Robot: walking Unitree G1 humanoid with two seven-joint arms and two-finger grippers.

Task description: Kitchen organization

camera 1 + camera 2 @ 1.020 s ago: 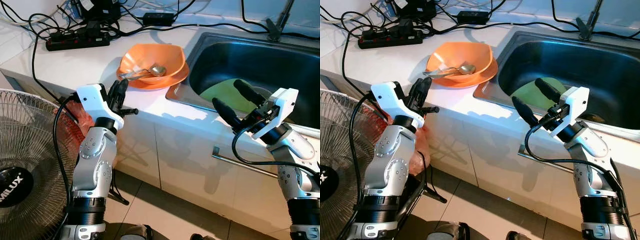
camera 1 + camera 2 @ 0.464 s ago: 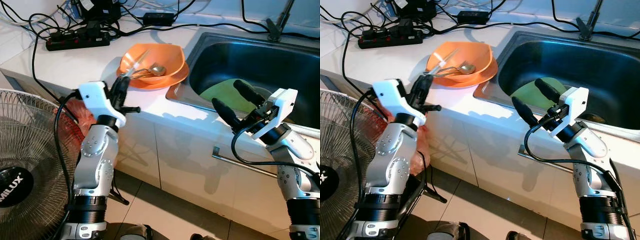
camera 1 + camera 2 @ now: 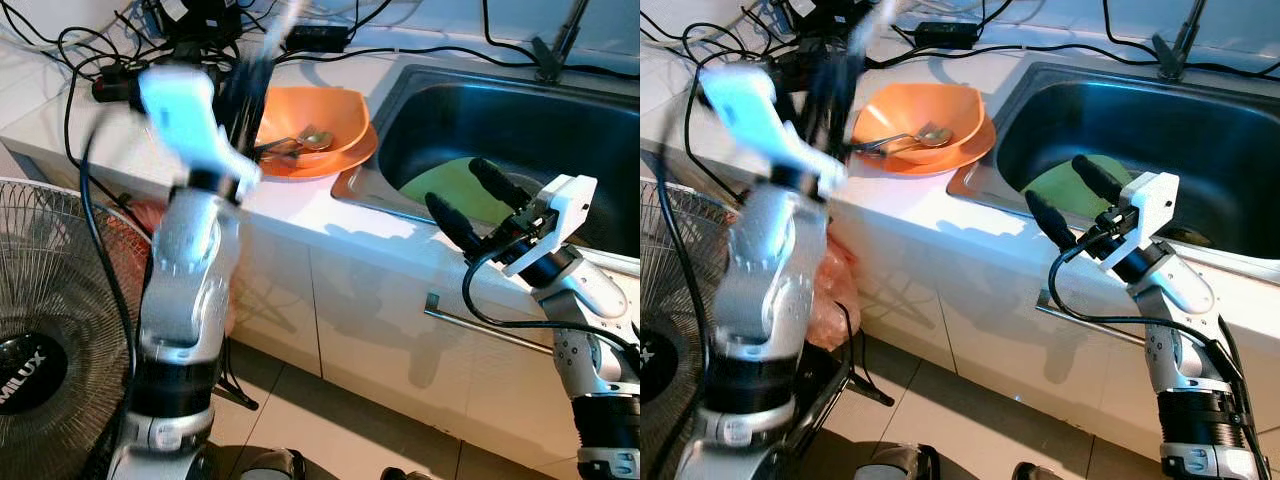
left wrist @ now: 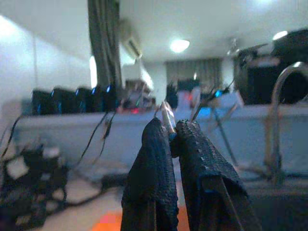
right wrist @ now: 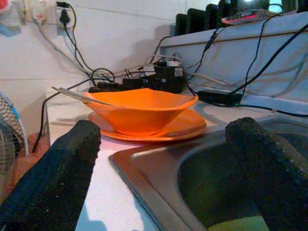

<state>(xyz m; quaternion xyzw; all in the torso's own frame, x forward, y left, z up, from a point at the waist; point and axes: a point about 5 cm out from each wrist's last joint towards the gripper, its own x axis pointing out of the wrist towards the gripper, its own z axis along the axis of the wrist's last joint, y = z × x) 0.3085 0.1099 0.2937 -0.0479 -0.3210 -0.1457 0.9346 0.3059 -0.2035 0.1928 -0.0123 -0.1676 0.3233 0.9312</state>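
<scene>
Since half a second ago our left arm has swung up from the counter edge to well above the bowl (image 3: 308, 120), and it now shows as a blur in the head views. From the left wrist we see the left gripper (image 4: 172, 136) with its two fingers pressed nearly together on a thin silvery utensil (image 4: 168, 117), whose tip sticks up between the fingertips; we cannot tell what kind of utensil it is. A blurred pale streak above that gripper in the head view may be the same piece.

Our orange bowl sits on an orange plate (image 3: 345, 160) on the white counter (image 3: 120, 125), just beside the sink (image 3: 520, 110). A spoon (image 3: 312, 140) lies in the bowl with its handle over the rim. A green dish (image 3: 455, 185) lies down in the sink.

Our right gripper (image 3: 470, 198) hangs at the front edge of the sink, fingers spread wide and holding nothing. From the right wrist the bowl stands between those two fingers (image 5: 53, 178), well apart from them.

A power strip (image 3: 120, 85) and cables lie at the back of the counter, and a fan (image 3: 45, 330) stands on the floor to our left.
</scene>
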